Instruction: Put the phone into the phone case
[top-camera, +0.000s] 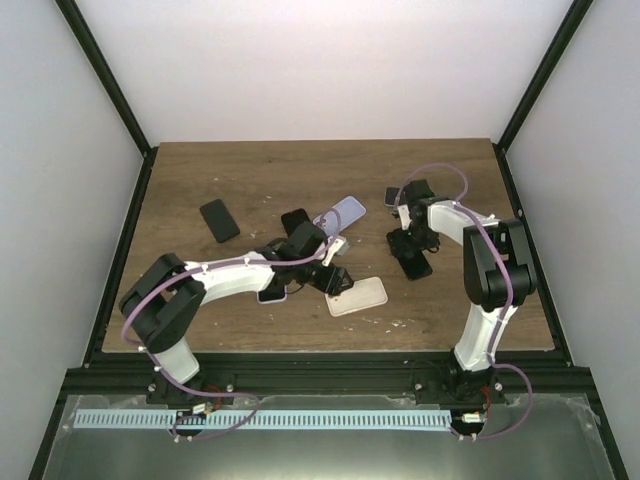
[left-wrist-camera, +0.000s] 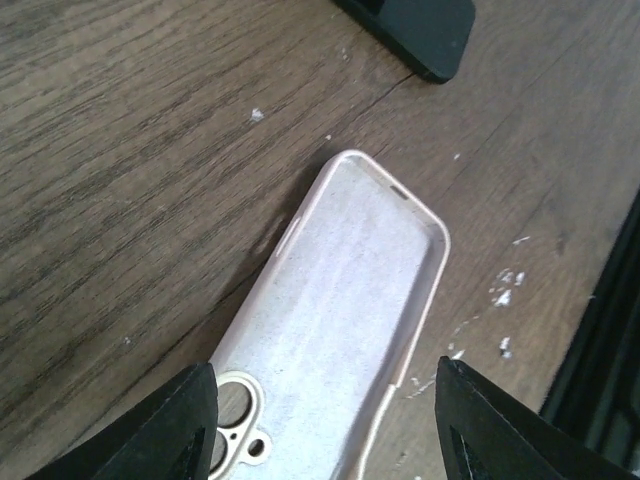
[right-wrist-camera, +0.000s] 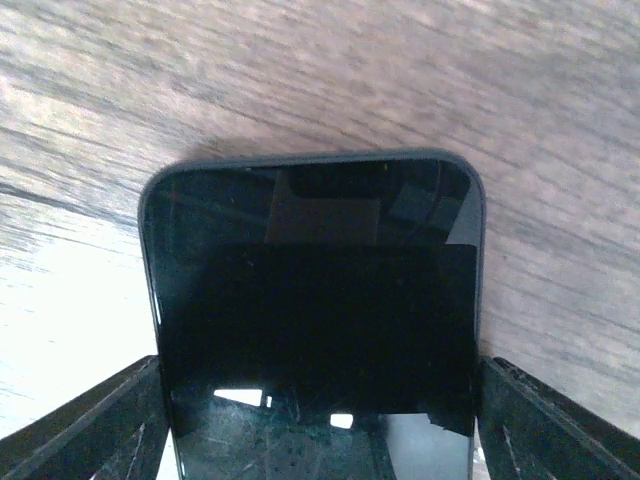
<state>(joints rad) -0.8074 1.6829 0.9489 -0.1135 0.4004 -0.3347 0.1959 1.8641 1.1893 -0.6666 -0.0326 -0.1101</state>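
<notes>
The phone case (top-camera: 358, 296) is pale pink and lies hollow side up near the table's front middle. In the left wrist view the case (left-wrist-camera: 340, 290) runs away from me, its camera cutout between my fingers. My left gripper (top-camera: 335, 278) (left-wrist-camera: 325, 366) is open and straddles that end, with a gap on the right side. The black phone (top-camera: 413, 264) (right-wrist-camera: 310, 300) is screen up at the right of the table. My right gripper (top-camera: 408, 246) (right-wrist-camera: 320, 362) is open around it, one finger beside each long edge. The wood behind the phone is blurred while the phone stays sharp.
A second black phone (top-camera: 219, 220) lies at the left. A lavender case (top-camera: 341, 212) and a black slab (top-camera: 295, 220) sit beyond my left wrist. A dark object (left-wrist-camera: 420, 30) lies past the pink case's far end. The table's front edge (left-wrist-camera: 610, 330) is close on the right.
</notes>
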